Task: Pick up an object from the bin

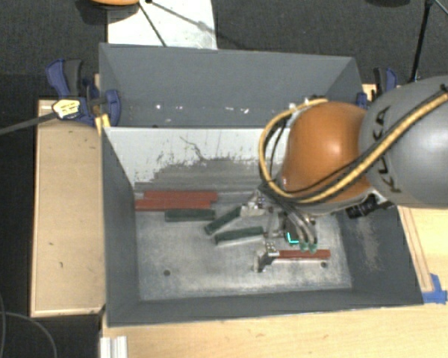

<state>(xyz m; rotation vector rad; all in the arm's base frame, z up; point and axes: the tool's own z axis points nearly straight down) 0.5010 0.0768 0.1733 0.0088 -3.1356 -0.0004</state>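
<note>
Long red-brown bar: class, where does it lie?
In the camera view, the long red-brown bar lies left on the bin floor, against the back wall's foot, a dark green stick just in front.

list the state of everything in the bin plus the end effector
long red-brown bar: lying flat by the back wall
dark green bar: flat, just in front of it
two dark green bars: flat, angled, close together mid-bin
short red bar: flat on the bin floor, right side
end effector: down low, at the short red bar's left end
</note>
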